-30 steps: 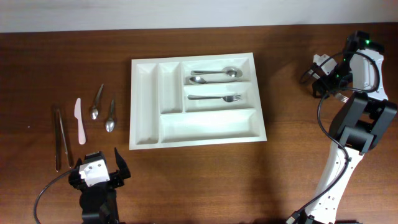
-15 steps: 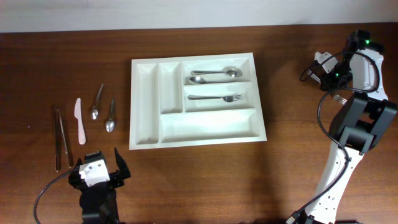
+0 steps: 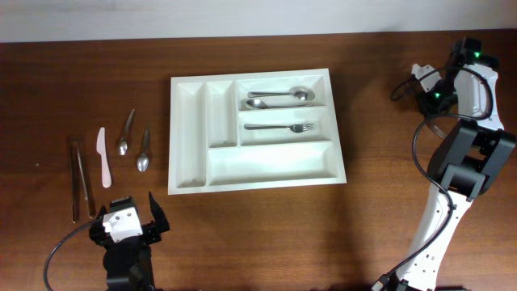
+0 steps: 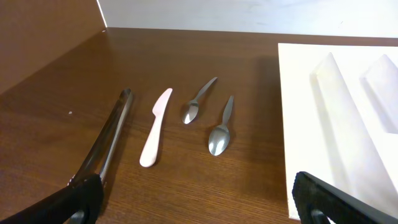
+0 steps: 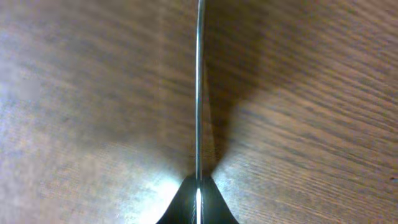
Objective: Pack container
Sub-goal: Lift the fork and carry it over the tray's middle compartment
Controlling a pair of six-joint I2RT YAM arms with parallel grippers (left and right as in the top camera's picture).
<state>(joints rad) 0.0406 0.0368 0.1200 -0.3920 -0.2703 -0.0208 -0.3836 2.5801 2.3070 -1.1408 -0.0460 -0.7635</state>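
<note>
The container (image 3: pixel 191 187), a large white cutlery tray, lies mid-table; its left side shows in the left wrist view (image 4: pixel 306 130). Two spoons (image 3: pixel 279 94) lie in its top right compartment. A fork (image 3: pixel 280 127) is in the one below. My right gripper (image 5: pixel 198 198) is shut on a thin metal utensil (image 5: pixel 199 74), seen edge-on just above the wood. In the overhead view that wrist (image 3: pixel 432 93) is at the far right, and it hides the fingers. My left gripper (image 4: pixel 202 205) stands open and empty near the front left, short of the loose cutlery.
Left of the tray lie two spoons (image 3: pixel 126 133) (image 3: pixel 144 152), a pale knife (image 3: pixel 104 158) and long metal tongs (image 3: pixel 78 179). The left wrist view shows the same spoons (image 4: pixel 198 102) (image 4: pixel 221 130), knife (image 4: pixel 155 127) and tongs (image 4: pixel 109 140). The right arm reaches in from the front edge.
My right gripper has shut on the thin metal utensil, and its wrist has shifted slightly away from me. The left arm and the cutlery have not moved.
</note>
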